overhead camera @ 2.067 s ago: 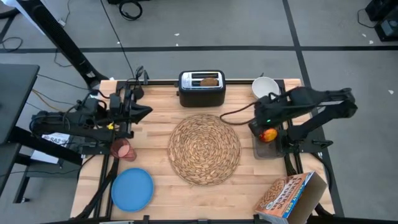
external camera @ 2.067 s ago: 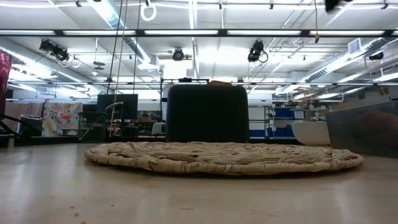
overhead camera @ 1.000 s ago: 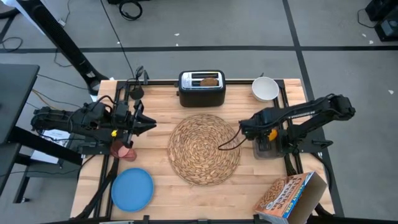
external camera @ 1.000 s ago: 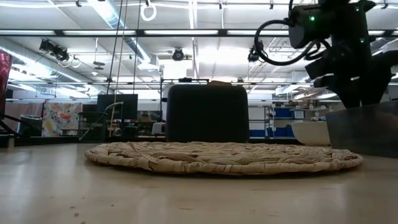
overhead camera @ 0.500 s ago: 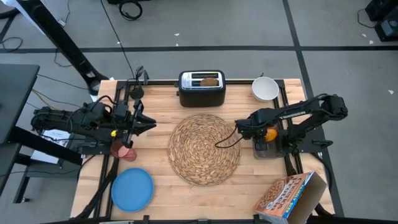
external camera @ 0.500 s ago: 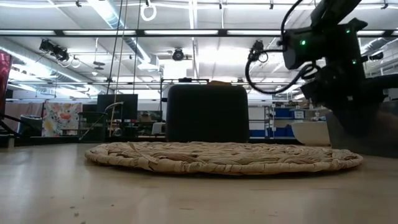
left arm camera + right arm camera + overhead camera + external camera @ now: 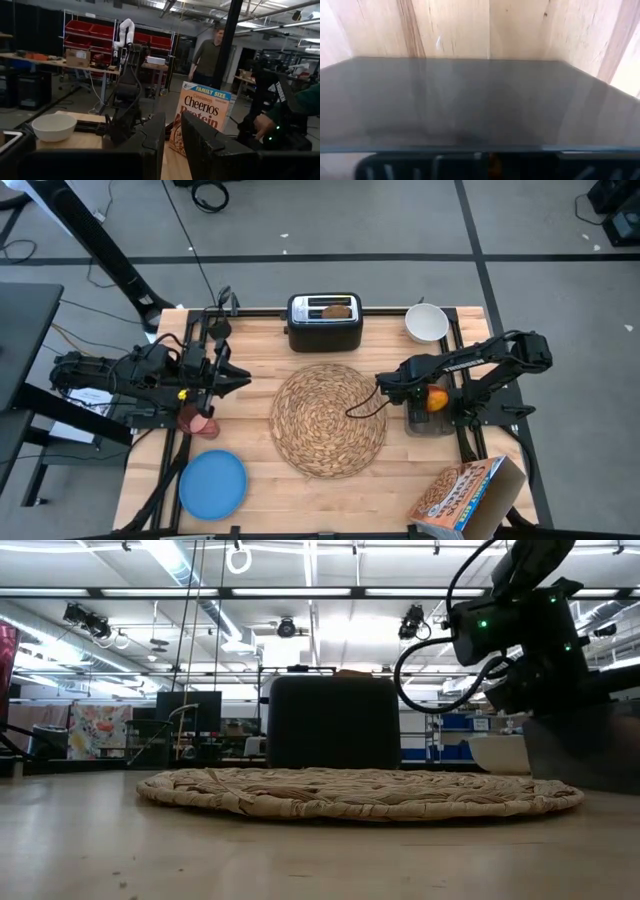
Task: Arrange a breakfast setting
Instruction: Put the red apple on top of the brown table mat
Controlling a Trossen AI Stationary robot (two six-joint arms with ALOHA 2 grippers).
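Right gripper [image 7: 428,398] shut on left edge of dark rectangular tray with small red-orange fruit [image 7: 436,397] in it. Left gripper [image 7: 222,370], fingers nearly closed and empty, hovers near pink translucent cup [image 7: 194,420]

The placemat [image 7: 329,419] lies at the middle of the tabletop [image 7: 260,480]. Behind it stands the toaster [image 7: 324,322], with the bowl [image 7: 427,323] to that one's right. The tray [image 7: 428,418] lies right of the placemat, the fruit [image 7: 436,397] on it. The cup [image 7: 197,420] and the plate [image 7: 212,484] lie left, with the plate nearer the front edge. A cereal box [image 7: 462,492] lies at the front right corner.

The pink cup [image 7: 197,420] sits half hidden under the left claw [image 7: 238,377]; the tray [image 7: 430,421] beside the placemat [image 7: 329,418] lies partly under the right arm.
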